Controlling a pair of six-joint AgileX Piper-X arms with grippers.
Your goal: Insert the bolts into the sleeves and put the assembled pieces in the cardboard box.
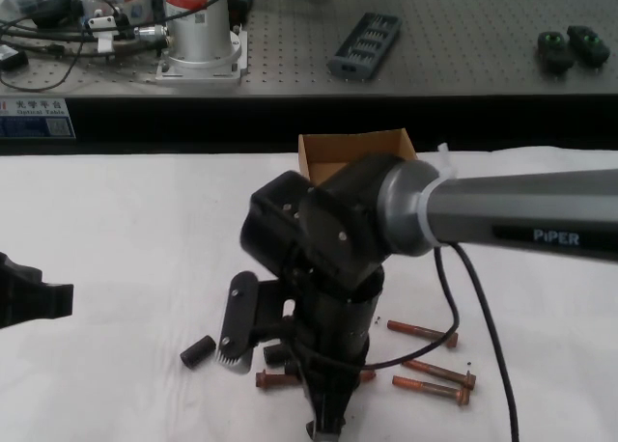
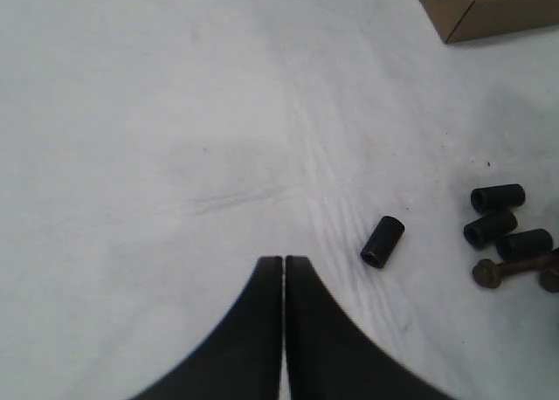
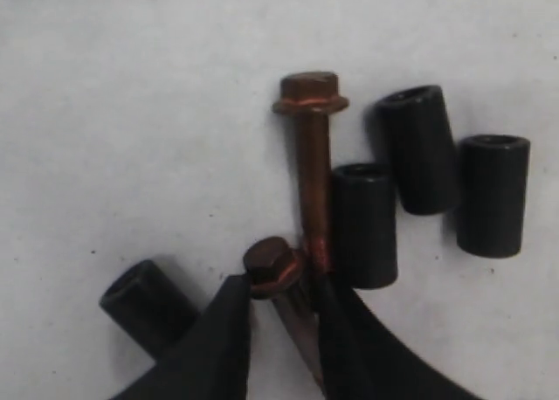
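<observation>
The right gripper (image 3: 282, 286) is down among the loose parts on the white worktop (image 1: 116, 230). Its jaws are drawn in on either side of a bolt (image 3: 272, 263), with the hex head just past the tips and the shank running back between them. The bolt looks about to be pinched, a hold that would let the arm lift it out of the cluster and point it at a sleeve. A second bolt (image 3: 311, 155) lies just beside it, with the nearest sleeve (image 3: 364, 225) alongside its shank. The left gripper (image 2: 284, 265) hangs well off to the side, jaws together on nothing, probably parked there to leave room. A lone sleeve (image 2: 383, 241) lies near it and is likely its pick. Spare bolts (image 1: 422, 331) wait apart. The cardboard box (image 1: 352, 152) stands open beyond the parts, but the arm hides its inside, so I cannot tell what it contains.
</observation>
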